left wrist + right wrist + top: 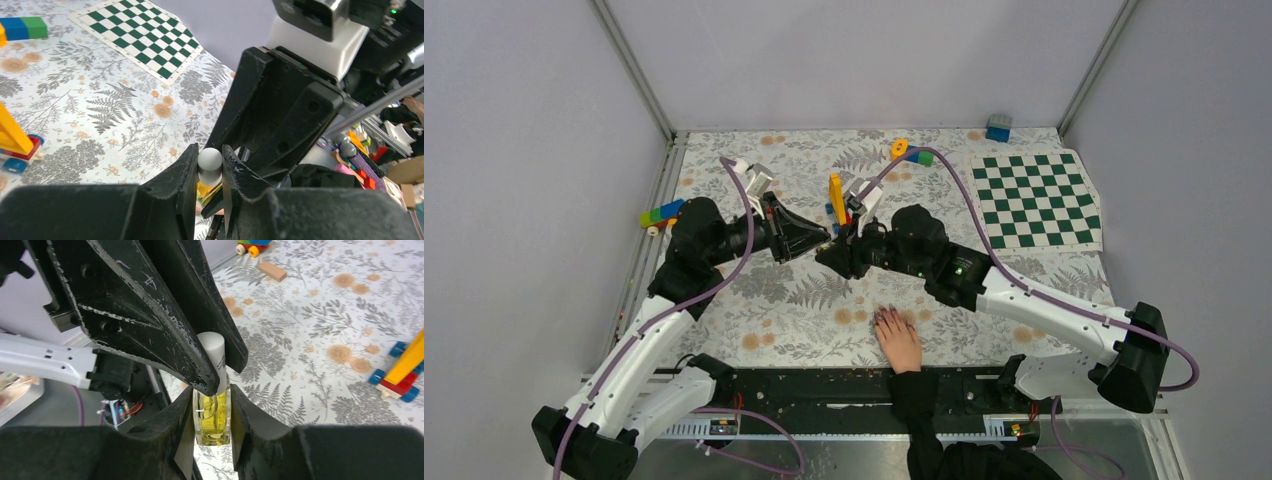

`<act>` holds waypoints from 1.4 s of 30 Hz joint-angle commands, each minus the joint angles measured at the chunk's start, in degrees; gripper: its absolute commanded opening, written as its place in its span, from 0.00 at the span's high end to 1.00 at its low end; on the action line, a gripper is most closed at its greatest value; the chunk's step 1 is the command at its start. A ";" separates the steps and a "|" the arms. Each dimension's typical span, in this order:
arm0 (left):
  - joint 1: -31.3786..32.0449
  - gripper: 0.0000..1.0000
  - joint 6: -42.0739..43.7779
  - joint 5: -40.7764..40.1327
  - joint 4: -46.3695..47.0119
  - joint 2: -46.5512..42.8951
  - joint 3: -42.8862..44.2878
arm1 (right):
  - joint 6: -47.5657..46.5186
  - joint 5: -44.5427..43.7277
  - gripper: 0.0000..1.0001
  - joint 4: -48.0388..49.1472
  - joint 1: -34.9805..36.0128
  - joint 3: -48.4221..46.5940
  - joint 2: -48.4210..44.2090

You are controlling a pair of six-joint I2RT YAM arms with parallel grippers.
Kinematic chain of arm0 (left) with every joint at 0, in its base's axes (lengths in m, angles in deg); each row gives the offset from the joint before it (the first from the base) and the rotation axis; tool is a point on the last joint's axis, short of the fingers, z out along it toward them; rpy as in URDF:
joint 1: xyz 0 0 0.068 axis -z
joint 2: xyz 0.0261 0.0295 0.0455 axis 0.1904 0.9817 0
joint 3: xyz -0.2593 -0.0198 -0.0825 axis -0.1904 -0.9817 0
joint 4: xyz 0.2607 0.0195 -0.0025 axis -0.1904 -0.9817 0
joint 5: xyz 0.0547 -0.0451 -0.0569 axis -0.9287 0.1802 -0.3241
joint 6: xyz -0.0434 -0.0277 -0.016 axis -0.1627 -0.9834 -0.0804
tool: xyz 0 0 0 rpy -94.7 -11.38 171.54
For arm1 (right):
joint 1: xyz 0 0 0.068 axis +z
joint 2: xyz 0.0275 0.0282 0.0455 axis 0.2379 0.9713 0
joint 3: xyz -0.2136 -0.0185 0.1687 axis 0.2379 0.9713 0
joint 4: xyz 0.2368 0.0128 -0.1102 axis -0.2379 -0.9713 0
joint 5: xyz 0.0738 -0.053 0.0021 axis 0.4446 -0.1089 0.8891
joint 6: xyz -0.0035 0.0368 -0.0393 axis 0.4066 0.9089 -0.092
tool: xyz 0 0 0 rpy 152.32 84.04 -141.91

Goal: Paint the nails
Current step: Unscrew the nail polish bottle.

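Note:
A small glass bottle [212,417] of yellow liquid is held off the table with my right gripper [212,405] shut on its body. My left gripper [210,157] is shut on the bottle's rounded white cap [209,162], which stands on top of the bottle. In the top view the two grippers meet tip to tip at mid-table, left gripper [820,238] against right gripper [832,254]. A pale hand [901,342] in a black sleeve lies flat on the near edge of the table, below the grippers. Its nails [885,316] are tiny dark spots at the fingertips.
A green checkerboard mat [1036,198] lies at the back right. A yellow-and-red wheeled toy [837,195] stands just behind the grippers. Coloured bricks [661,213] sit at the left edge, an orange-and-green piece [909,152] and a blue block [998,127] at the back.

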 commanded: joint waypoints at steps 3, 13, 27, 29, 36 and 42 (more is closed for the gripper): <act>0.73 1.00 1.09 -5.36 -5.03 0.10 2.25 | -2.04 -19.01 1.00 4.70 1.64 -3.35 0.96; 0.62 1.00 0.83 -11.25 -9.22 1.35 2.83 | -3.47 -28.87 1.00 6.41 4.81 -5.18 3.67; -1.21 0.06 3.25 -11.92 -3.50 -5.86 0.14 | -4.60 -26.08 1.00 3.14 4.56 -6.57 2.39; -2.38 0.01 3.36 -13.98 -2.70 -7.57 -0.75 | -4.39 -24.65 1.00 3.29 3.99 -5.73 1.38; -4.03 0.01 3.48 -12.06 1.69 -9.68 -2.57 | 0.20 -1.30 1.00 10.36 -3.82 0.28 -2.13; -4.80 0.01 -2.79 2.27 10.94 -6.46 -3.54 | 5.16 19.05 1.00 15.25 -8.52 1.12 -3.13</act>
